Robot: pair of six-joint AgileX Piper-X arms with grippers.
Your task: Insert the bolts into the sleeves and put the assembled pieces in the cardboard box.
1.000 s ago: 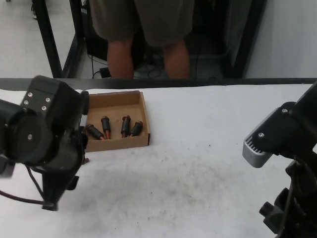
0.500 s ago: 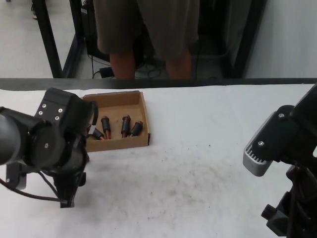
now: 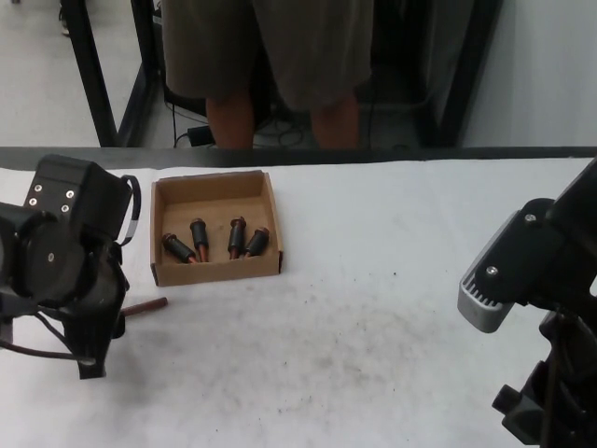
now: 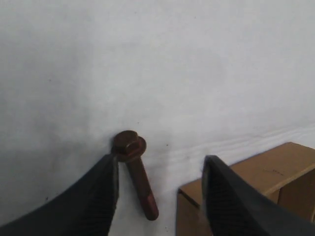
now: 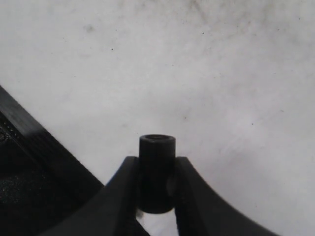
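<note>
A brown bolt [image 3: 145, 306] lies on the white bench just in front of the cardboard box [image 3: 216, 269], near its left corner. Inside the box lie several assembled pieces [image 3: 236, 237]. My left arm [image 3: 65, 266] hovers over the bolt. In the left wrist view my left gripper [image 4: 160, 166] is open, with the bolt [image 4: 137, 174] on the bench between the fingers, close to one finger [image 4: 93, 196]; a box corner [image 4: 261, 172] is beside the other. My right gripper [image 5: 156, 164] is shut on an upright black sleeve [image 5: 157, 146], held above the bench at the near right.
My right arm [image 3: 536, 289] takes up the near right corner of the high view. A dark rail [image 3: 373, 155] runs along the bench's far edge, with a person's legs behind it. The white bench surface [image 3: 373, 280] stretches between the arms.
My left arm has swung left and away from the box's front, uncovering the box's left side and the bolt lying on the bench. The right arm has stayed put.
</note>
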